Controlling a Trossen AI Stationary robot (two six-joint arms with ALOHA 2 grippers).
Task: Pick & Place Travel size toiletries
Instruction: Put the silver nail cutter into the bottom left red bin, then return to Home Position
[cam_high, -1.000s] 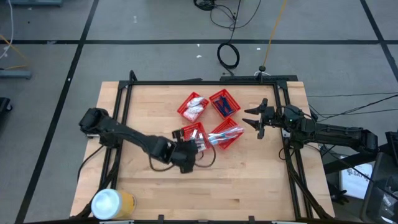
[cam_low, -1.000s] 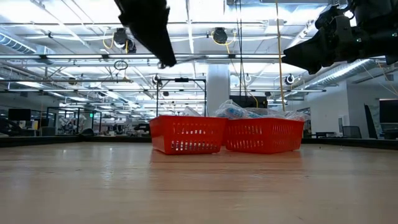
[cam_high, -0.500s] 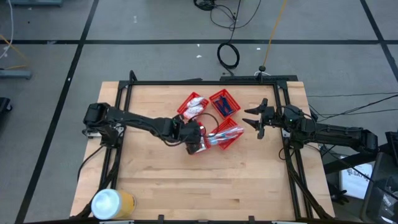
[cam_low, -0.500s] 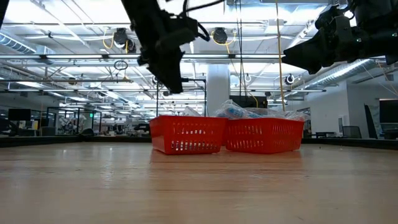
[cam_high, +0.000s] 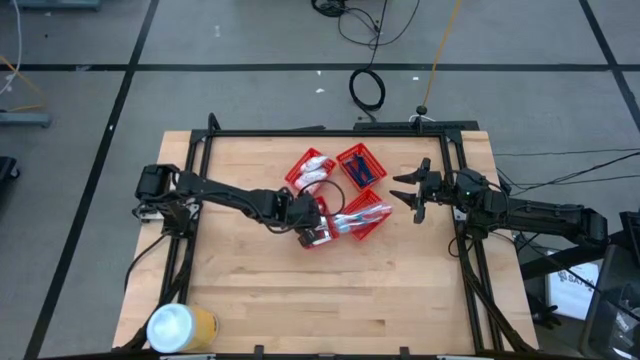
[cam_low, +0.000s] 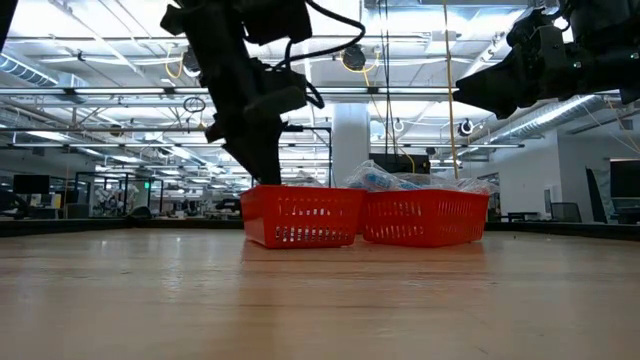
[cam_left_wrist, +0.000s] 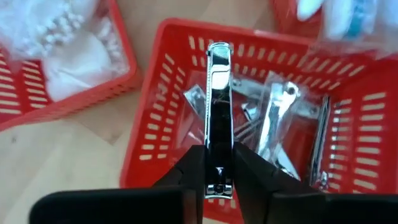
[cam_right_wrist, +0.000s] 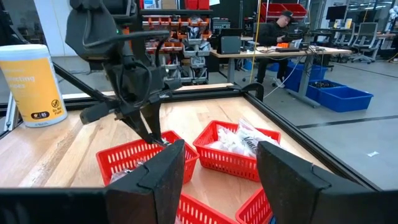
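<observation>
while the left gripper pinches a shiny metal nail clipper over the red mesh basket of clippers, the right gripper waits wide beside the baskets, yellow can far off.

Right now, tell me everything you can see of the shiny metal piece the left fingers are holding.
The metal piece is a narrow, flat, chrome-bright bar that looks like a nail clipper, mirror-finished and reflecting dark patches. Its near end is pinched between the left gripper's two dark fingers; the far end juts out over the red mesh basket. Several similar silvery pieces, some in clear wrap, lie in that basket. Whether the held piece touches them cannot be told.
</observation>
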